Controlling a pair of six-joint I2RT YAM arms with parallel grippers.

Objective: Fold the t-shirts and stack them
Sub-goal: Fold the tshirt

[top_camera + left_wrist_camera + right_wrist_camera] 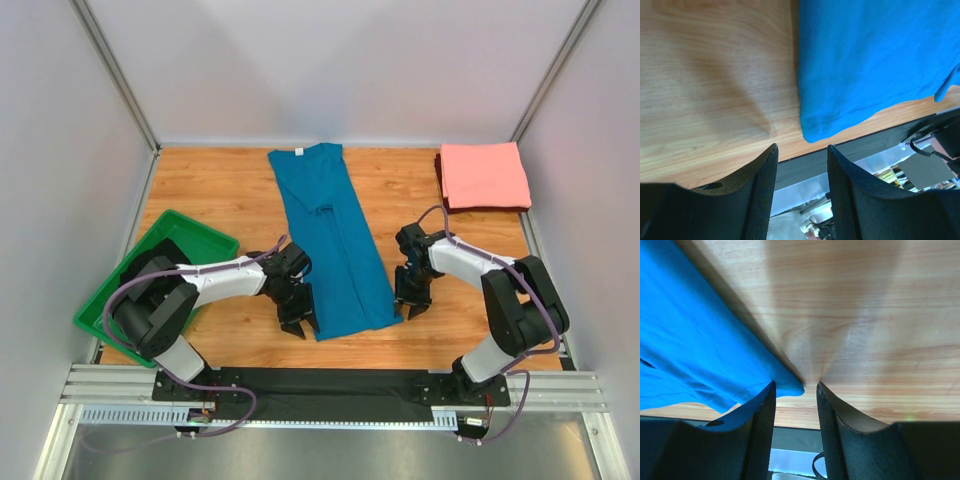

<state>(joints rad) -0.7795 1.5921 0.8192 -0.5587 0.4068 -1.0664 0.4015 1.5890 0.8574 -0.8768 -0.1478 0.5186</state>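
The teal-blue t-shirt (pixel 335 240) lies flat on the wooden table as a long strip folded lengthwise, collar far, hem near. My left gripper (pixel 298 322) hovers at the hem's near left corner, open with nothing between its fingers; in the left wrist view that gripper (pixel 801 147) sits just short of the blue cloth (pixel 870 55). My right gripper (pixel 412 306) is at the hem's near right corner. Seen from the right wrist, it (pixel 795 385) stands open, with the corner of the shirt (pixel 695 340) lying on the table just past its left fingertip. The salmon-pink t-shirt (pixel 484 175) rests folded at the far right.
A green tray (pixel 178 216) sits at the left edge, partly under my left arm. White walls close the table on three sides. A black strip and metal rail (pixel 330 385) run along the near edge, on the near side of both grippers.
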